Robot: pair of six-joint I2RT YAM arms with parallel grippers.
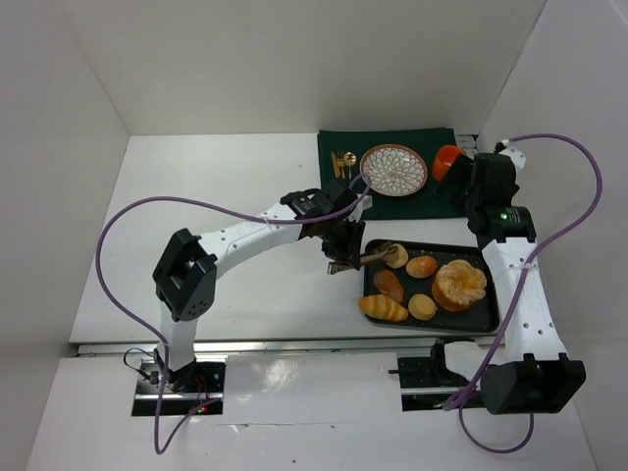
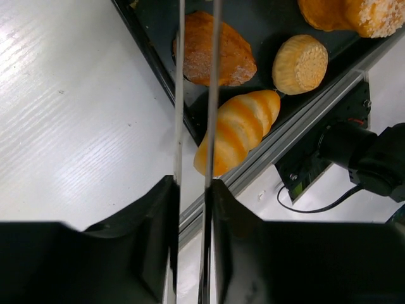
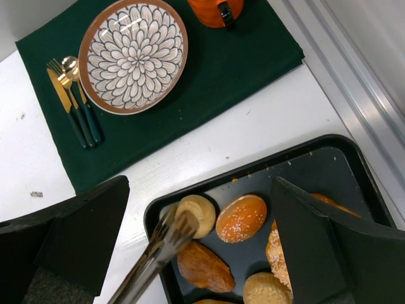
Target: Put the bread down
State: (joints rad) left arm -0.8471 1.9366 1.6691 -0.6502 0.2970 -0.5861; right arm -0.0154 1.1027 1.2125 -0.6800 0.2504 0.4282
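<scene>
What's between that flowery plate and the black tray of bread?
Only the green cloth under the plate, then a bare strip of white table up to the tray; the right wrist view shows it.

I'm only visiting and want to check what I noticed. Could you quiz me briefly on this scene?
1. True or false: the patterned plate already has bread on it.
2. What do the left arm's jaws hold? A) a spoon B) tongs C) a cup
3. Fill in: the tongs' tips are at a small pale bun inside the black ____.
Key: 1 false; 2 B; 3 tray.
</scene>
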